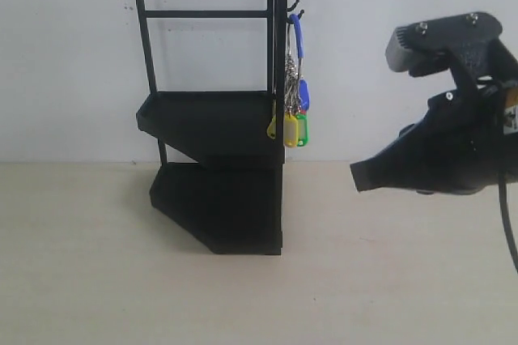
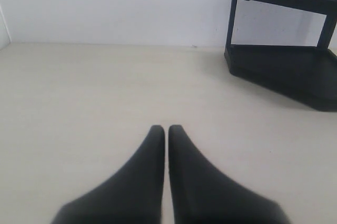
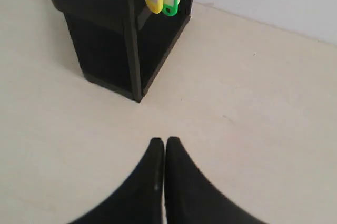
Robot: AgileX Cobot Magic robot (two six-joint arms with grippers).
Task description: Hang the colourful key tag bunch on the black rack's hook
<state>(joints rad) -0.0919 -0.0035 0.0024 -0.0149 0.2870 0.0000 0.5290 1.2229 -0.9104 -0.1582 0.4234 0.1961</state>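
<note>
Pale wooden tabletop (image 1: 97, 264) meets a white wall (image 1: 65, 61), and the black rack (image 1: 218, 122) stands upright near that wall. The key tag bunch (image 1: 295, 122) hangs by its blue loop (image 1: 297, 37) from a small hook (image 1: 298, 13) at the top of the rack's right post. Its tags dangle beside the upper shelf, clear of the tabletop. My right claw (image 3: 164, 141) is closed tip to tip and holds nothing; it sits to the right of the rack, apart from the tags. My left claw (image 2: 166, 128) is likewise closed and empty, well above the tabletop. Judgement: hanging appears complete, and the step in hand is clearing away. The next move calls for drawing the right arm back without brushing tags or post.
</note>
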